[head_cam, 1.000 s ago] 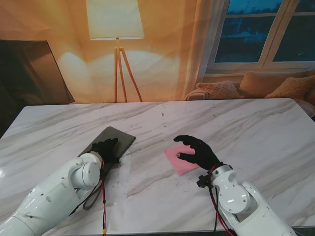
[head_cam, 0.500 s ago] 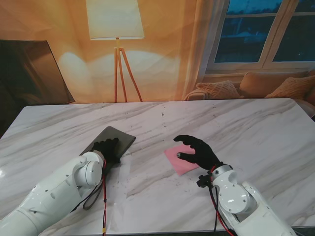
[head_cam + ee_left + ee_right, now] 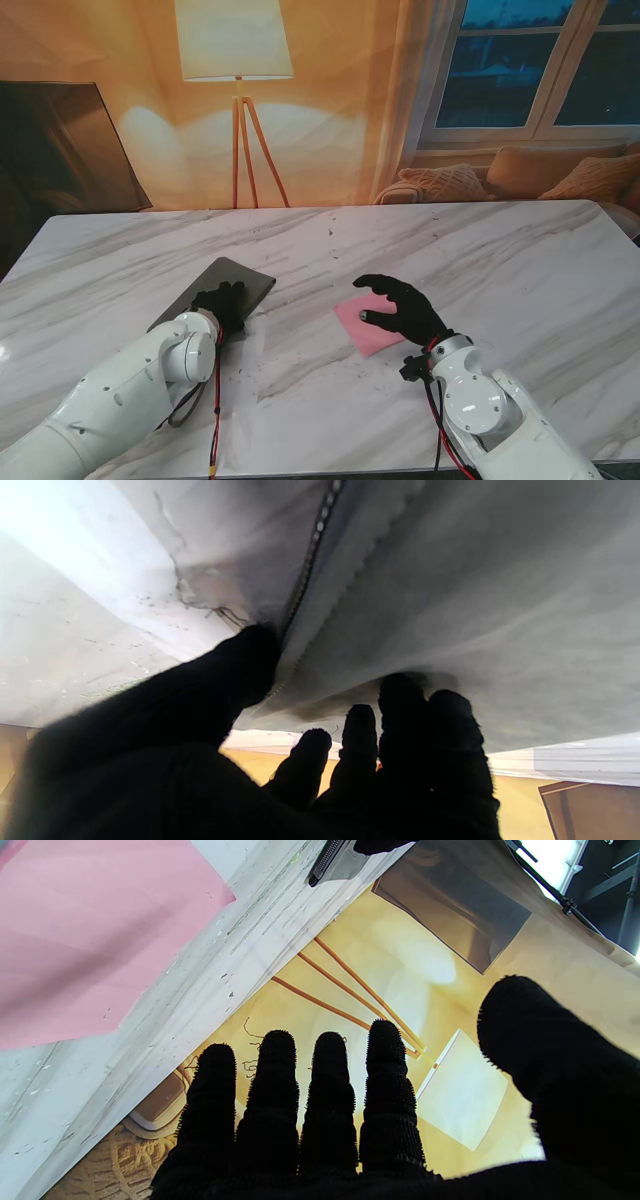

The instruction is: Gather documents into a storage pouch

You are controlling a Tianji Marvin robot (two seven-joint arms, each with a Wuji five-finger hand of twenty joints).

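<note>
Left robot hand (image 3: 222, 302) crept farther, pressing pouch (image 3: 238, 280) edge, grip unclear; right robot hand (image 3: 398, 305) splayed above pink sheet (image 3: 362, 328).

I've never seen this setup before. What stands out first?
A pink sheet of paper glows against the pale marble table, under the open right robot hand. To its left, the left robot hand rests its fingers on a dark grey zip pouch.
</note>
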